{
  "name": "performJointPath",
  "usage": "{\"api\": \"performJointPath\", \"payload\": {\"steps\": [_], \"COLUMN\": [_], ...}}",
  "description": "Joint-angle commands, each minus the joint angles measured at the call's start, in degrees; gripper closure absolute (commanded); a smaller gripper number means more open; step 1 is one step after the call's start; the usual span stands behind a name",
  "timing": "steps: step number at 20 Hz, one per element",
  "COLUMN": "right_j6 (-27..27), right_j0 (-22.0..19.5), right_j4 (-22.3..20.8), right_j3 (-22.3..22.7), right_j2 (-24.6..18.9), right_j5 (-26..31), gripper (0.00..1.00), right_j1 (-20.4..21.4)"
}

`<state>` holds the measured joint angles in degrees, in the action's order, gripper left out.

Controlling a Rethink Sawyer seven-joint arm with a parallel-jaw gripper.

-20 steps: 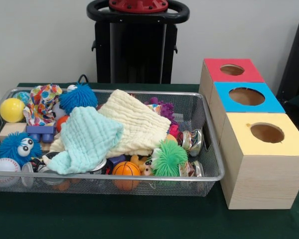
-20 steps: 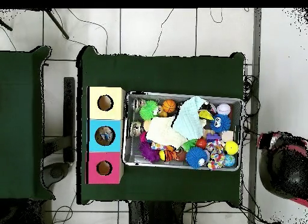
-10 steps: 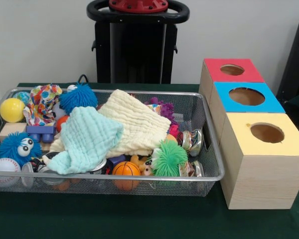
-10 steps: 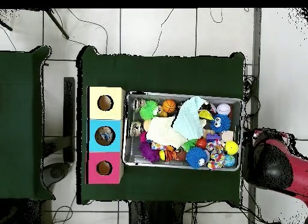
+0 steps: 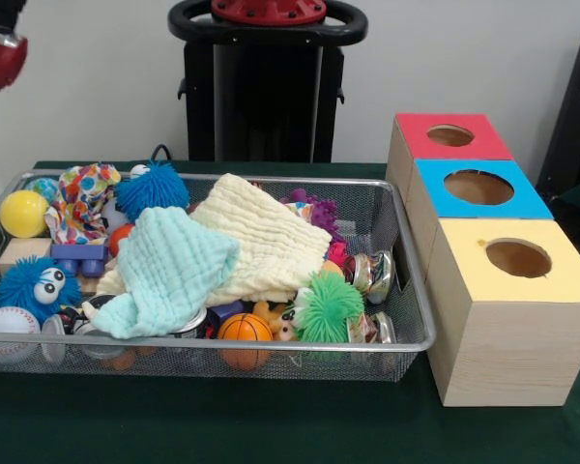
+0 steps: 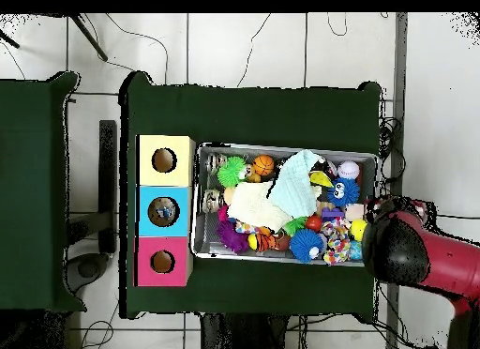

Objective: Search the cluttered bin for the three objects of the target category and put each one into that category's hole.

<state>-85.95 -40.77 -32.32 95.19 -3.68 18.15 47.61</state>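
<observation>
A wire mesh bin (image 5: 406, 343) holds a jumble of toys under a cream cloth (image 5: 261, 237) and a mint cloth (image 5: 169, 266). Among them are a green fuzzy ball (image 5: 327, 307), a blue fuzzy toy with eyes (image 5: 29, 285), a blue fuzzy ball (image 5: 153, 187), a small basketball (image 5: 244, 329), a baseball (image 5: 8, 324) and a yellow ball (image 5: 23, 213). Three boxes with round holes stand beside it: red (image 5: 416, 135), blue (image 5: 435, 188), yellow (image 5: 464, 256). The red arm (image 6: 412, 256) hangs over the bin's end in the overhead view; its gripper is hidden.
Shiny metal cans (image 5: 372, 274) and a purple spiky toy (image 5: 319, 211) lie at the bin's end nearest the boxes. In the overhead view something small lies inside the blue box's hole (image 6: 163, 212). A red arm segment (image 5: 0, 43) shows at the front view's top left corner.
The red arm has swung in from the side towards the bin; it now overlaps the bin's end in the overhead view and shows at the front view's corner. The toys have not moved.
</observation>
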Motion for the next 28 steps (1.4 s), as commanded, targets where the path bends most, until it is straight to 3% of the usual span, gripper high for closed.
{"api": "performJointPath", "payload": {"steps": [1, 11, 13, 17, 21, 22, 28], "right_j6": [-8.03, -13.07, -12.75, -9.05, -3.84, -2.65, -4.91], "right_j0": [5.7, 12.69, 12.98, 9.46, 2.83, 0.89, -0.35], "right_j4": [-5.4, -1.73, -1.28, -0.66, 1.39, 1.75, 1.2], "right_j3": [2.71, 1.62, 2.39, 5.59, 8.63, 9.45, 9.27], "right_j2": [3.61, 11.58, 12.52, 10.94, 5.02, 3.21, 5.11], "right_j5": [-4.56, -7.04, -6.98, -5.66, -2.14, -1.49, -3.26], "gripper": [1.0, 1.0, 1.0, 1.0, 1.0, 0.0, 0.0], "right_j1": [-6.49, -10.57, -9.38, -4.5, -1.12, -0.61, -1.21]}}
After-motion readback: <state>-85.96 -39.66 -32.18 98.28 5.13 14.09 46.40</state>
